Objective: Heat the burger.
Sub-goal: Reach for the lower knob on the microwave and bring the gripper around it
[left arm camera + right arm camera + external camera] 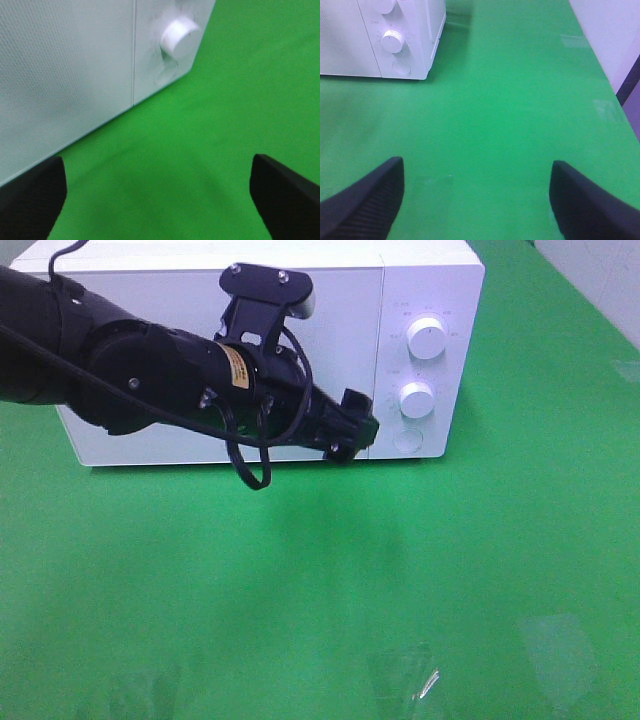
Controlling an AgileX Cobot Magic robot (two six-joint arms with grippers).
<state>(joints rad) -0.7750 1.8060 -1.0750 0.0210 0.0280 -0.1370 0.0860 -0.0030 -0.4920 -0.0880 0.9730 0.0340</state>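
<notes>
Nearest, the right gripper hangs over the green cloth. Its jaws are spread wide with nothing between them, and it does not show in the high view. At 6 o'clock of that view the cloth carries faint glossy patches, too dim to name.

Farther in, just off centre toward 1 o'clock, the left gripper hovers close before the microwave, near the seam between its door and the control panel. These jaws also stand wide apart and hold nothing. The microwave fills 12 o'clock with its door shut, and the upper knob and lower knob sit at its 1 o'clock side.

The burger appears in no view. It probably sits behind that shut door, though this cannot be checked. A burger should be light and soft, with layers that slide, so a gentle pinch low across the bun's sides would suit it better than a hard squeeze.

The cloth looks flat and matte, so it should give fair grip, and there is open room from 3 to 6 o'clock. Farthest off, the right wrist view shows a pale wall past the table's edge.
</notes>
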